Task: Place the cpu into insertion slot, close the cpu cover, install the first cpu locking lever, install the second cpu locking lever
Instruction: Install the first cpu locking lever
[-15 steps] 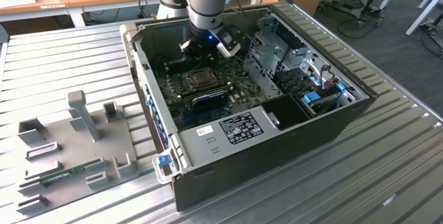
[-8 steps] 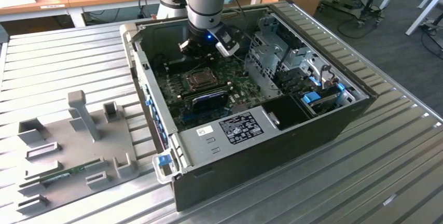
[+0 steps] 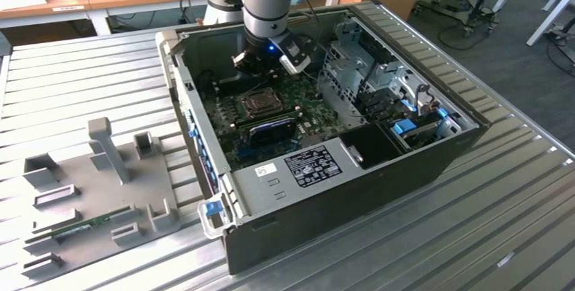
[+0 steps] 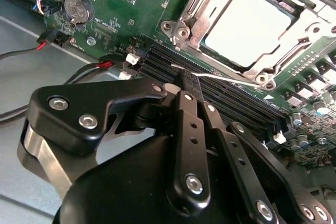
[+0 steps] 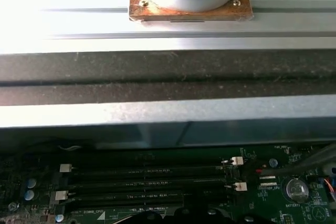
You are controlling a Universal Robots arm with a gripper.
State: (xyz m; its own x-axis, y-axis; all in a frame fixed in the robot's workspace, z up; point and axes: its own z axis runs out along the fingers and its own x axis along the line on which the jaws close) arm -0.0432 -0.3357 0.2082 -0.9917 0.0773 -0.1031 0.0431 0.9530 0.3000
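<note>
On the exterior view's left, a grey fixture plate (image 3: pixel 94 190) with upright blocks lies on the ribbed metal bench (image 3: pixel 81 75), set beside the work and well apart from the arm. Right of it stands the open computer case (image 3: pixel 359 190), laid on its side so that the green circuit board (image 3: pixel 306 112) faces up and can be reached from above. The gripper (image 3: pixel 266 64) hangs inside the case near its far wall, just beyond the insertion slot (image 3: pixel 262 103) and apart from it.

In the second wrist view the black fingers (image 4: pixel 190 85) stand pressed together with nothing between them, their tips just over the long black memory slots (image 4: pixel 220 100) that run beside the socket. Further right in that view, the cpu (image 4: pixel 247 22) lies flat in the insertion slot (image 4: pixel 181 30), its pale face showing through the window of the cpu cover (image 4: pixel 286 45), which looks lowered onto the socket frame. A thin silver rod, probably one locking lever (image 4: pixel 220 78), runs along the socket's edge nearest the fingers; whether it is latched I cannot tell.

In the first wrist view the same memory slots (image 5: pixel 147 179) show below the grey case wall (image 5: pixel 168 111).
</note>
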